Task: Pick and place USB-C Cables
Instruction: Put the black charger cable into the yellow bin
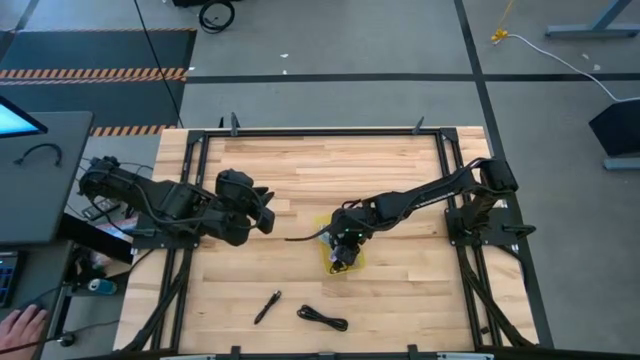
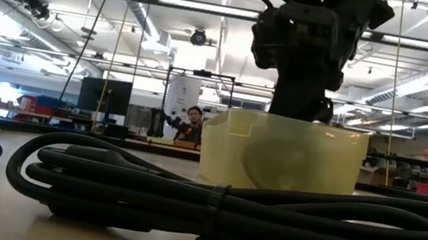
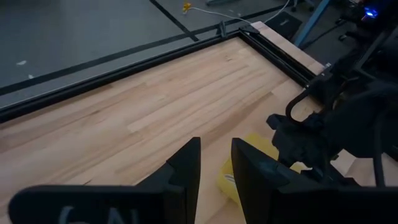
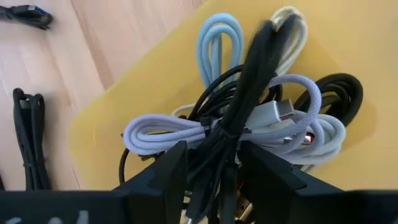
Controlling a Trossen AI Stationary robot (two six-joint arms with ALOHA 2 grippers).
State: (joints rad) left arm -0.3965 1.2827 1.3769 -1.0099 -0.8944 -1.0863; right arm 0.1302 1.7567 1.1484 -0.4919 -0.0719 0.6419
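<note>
My right gripper [image 4: 211, 180] hangs over a yellow bin [image 4: 348, 50], closing on a black bundled USB-C cable [image 4: 249, 81]. Several cable bundles lie piled in the bin, among them light grey ones [image 4: 168, 134], a pale blue one [image 4: 219, 37] and a black one [image 4: 336, 93]. Two more black cables lie on the table near its near edge, one straight [image 1: 268, 307] and one bundled [image 1: 322, 318]. My left gripper [image 3: 216, 162] waits open above the table's left half [image 1: 262, 215], touching nothing. My right gripper has the black bundled cable between its two fingers near one end of the bundle [image 4: 225, 146], just by its tie. The fingers come from above, pointing down, and lie along the bundle. The rest reaches down over the piled cables; whether it touches them I cannot tell.
The bin [image 1: 330, 264] stands mid-table on the wooden top, ringed by a black frame [image 1: 300, 131]. In the low view the bundled black cable [image 2: 208, 206] fills the foreground before the bin [image 2: 278, 153]. A person's hand [image 1: 22, 325] shows off the table's left near corner.
</note>
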